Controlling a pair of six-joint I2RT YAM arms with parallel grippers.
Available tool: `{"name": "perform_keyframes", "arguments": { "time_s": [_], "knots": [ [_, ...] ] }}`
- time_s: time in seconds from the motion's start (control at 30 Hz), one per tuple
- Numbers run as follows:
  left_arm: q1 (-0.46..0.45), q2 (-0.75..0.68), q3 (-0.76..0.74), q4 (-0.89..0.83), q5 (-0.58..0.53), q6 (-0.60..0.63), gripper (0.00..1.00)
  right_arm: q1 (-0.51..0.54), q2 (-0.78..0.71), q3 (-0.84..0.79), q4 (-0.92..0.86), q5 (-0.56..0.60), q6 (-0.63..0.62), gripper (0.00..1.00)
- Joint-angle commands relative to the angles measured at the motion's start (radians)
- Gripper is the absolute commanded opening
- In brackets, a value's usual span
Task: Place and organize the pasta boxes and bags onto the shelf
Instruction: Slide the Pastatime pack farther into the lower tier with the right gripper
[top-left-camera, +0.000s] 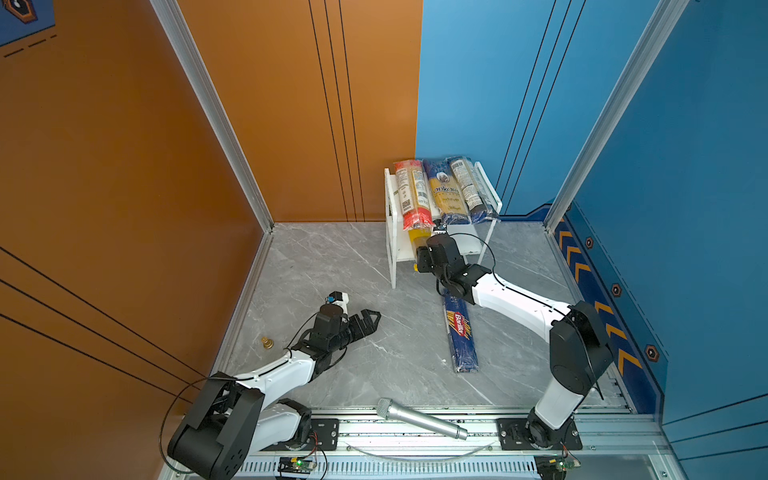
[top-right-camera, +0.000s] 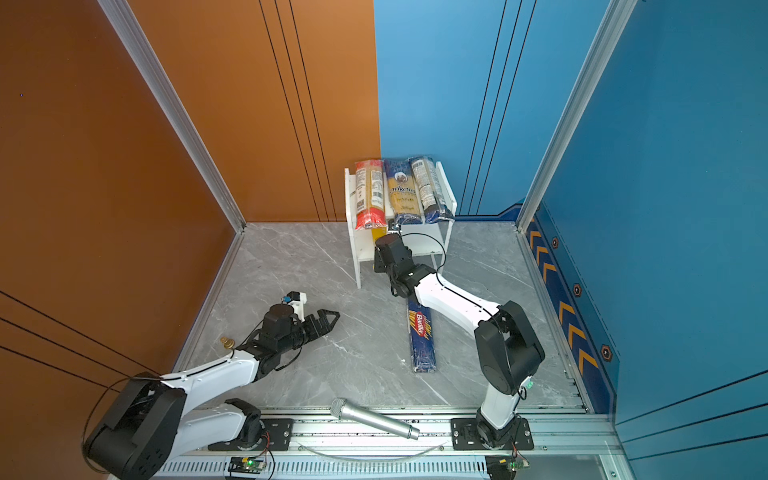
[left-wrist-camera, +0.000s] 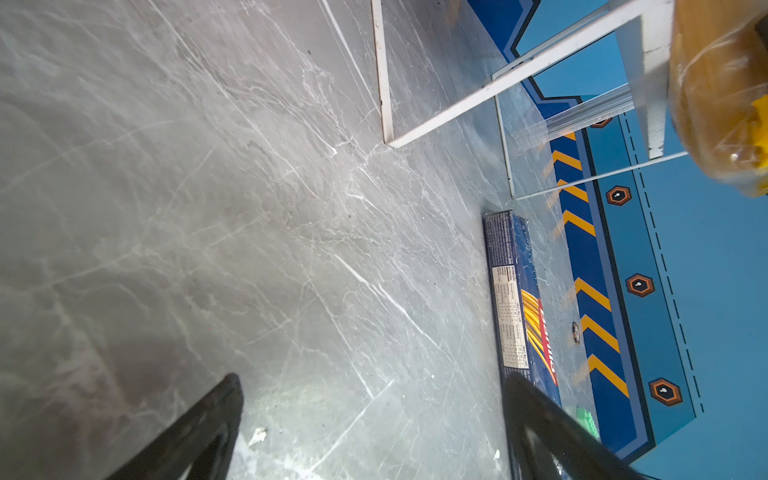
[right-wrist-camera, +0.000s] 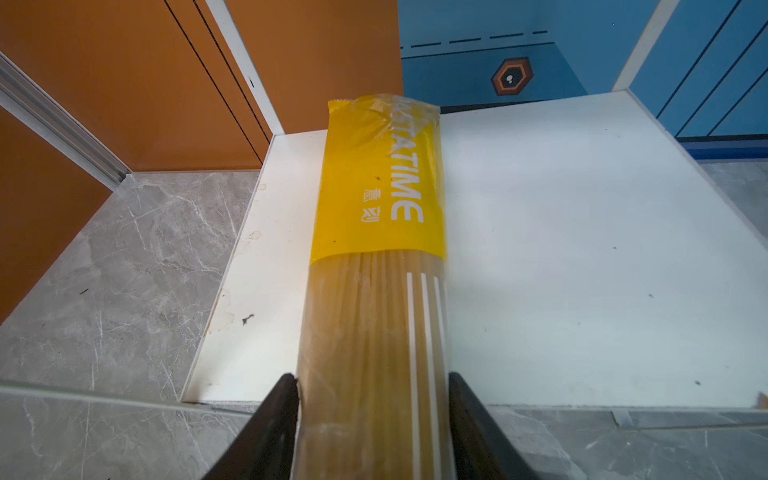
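White shelf (top-left-camera: 390, 232) stands at the back of the grey surface (top-left-camera: 332, 270), near the seam where the orange and blue halves of the back wall meet, and it has two flat boards. On the surface in front of it lies the blue Barilla box (top-left-camera: 461, 332), long and thin, with its far end hidden under the right arm in both top views. It looks stiff and light, so I think it is best to pinch it across its thin sides near the middle, or one end may dip. The yellow bag (right-wrist-camera: 374, 199) lies on the lower board, pointing to the back, with its near end sticking out past the front edge. Three more packs lie side by side on the top board: the red-ended bag (top-left-camera: 411, 195), the ankara bag (top-left-camera: 446, 195) and the dark navy bag (top-left-camera: 473, 191). All the bags look soft and slippery outside, with hard thin sticks inside that could snap, so a gentle hold around the middle seems right. The right gripper (right-wrist-camera: 372, 382) has its jaws on each side of the yellow bag, very close to it, and I cannot tell if they squeeze it or not. The left gripper (left-wrist-camera: 374, 378) sits low near the surface, well apart from the box, with its jaws spread wide and nothing in them.
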Motion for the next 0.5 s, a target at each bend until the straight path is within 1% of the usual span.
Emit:
{"name": "perform_keyframes", "arguments": {
  "time_s": [0.0, 0.3, 0.47],
  "knots": [
    [0.008, -0.014, -0.01, 0.006, 0.014, 0.002, 0.98, -0.005, -0.057, -0.028, 0.045, 0.009, -0.01, 0.56],
    [0.007, -0.013, -0.008, 0.005, 0.014, 0.0, 0.98, 0.007, -0.138, -0.108, 0.072, -0.015, -0.05, 0.65],
    [0.008, -0.013, -0.008, 0.005, 0.013, 0.0, 0.98, 0.018, -0.191, -0.123, 0.033, -0.02, -0.079, 0.69]
  ]
}}
